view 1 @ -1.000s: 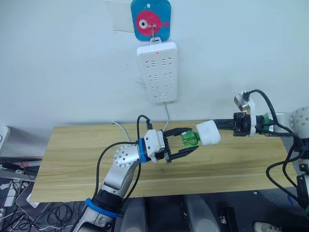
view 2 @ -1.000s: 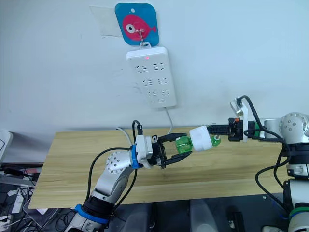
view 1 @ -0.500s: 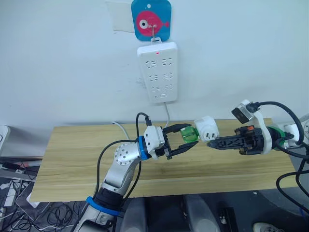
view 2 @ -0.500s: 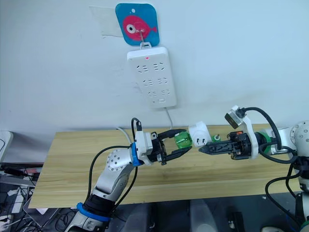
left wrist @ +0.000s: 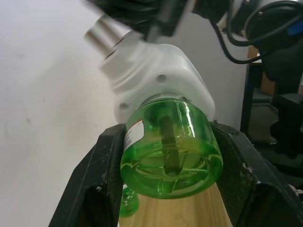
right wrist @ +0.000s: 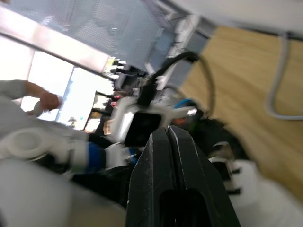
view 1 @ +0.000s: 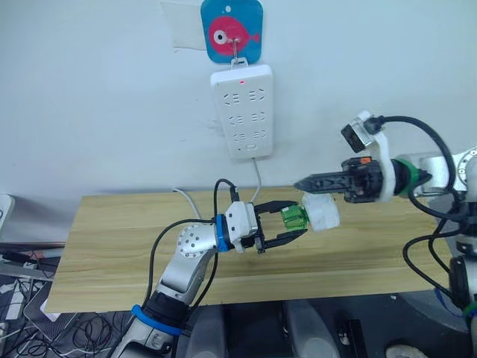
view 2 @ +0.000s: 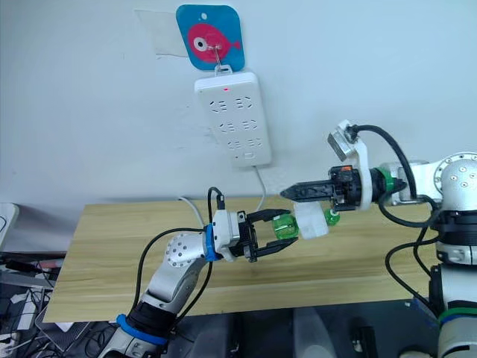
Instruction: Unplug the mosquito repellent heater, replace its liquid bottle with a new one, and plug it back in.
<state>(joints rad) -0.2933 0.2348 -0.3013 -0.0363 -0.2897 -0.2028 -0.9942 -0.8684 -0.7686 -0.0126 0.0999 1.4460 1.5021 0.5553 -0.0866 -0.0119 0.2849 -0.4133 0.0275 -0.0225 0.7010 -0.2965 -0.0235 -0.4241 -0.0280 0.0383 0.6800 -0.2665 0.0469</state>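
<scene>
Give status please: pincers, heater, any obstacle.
Left pincer shut on green bottle, heater attached. Right pincer shut, empty, just above heater. Power strip on wall, sockets free.

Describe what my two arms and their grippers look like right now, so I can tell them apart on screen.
The left gripper has two black fingers on a white wrist block with a blue ring, a silver perforated joint and looping black cables. The right gripper has black fingers tapering to a point, a white bracket with a small camera, a green ring and thick black cables.
</scene>
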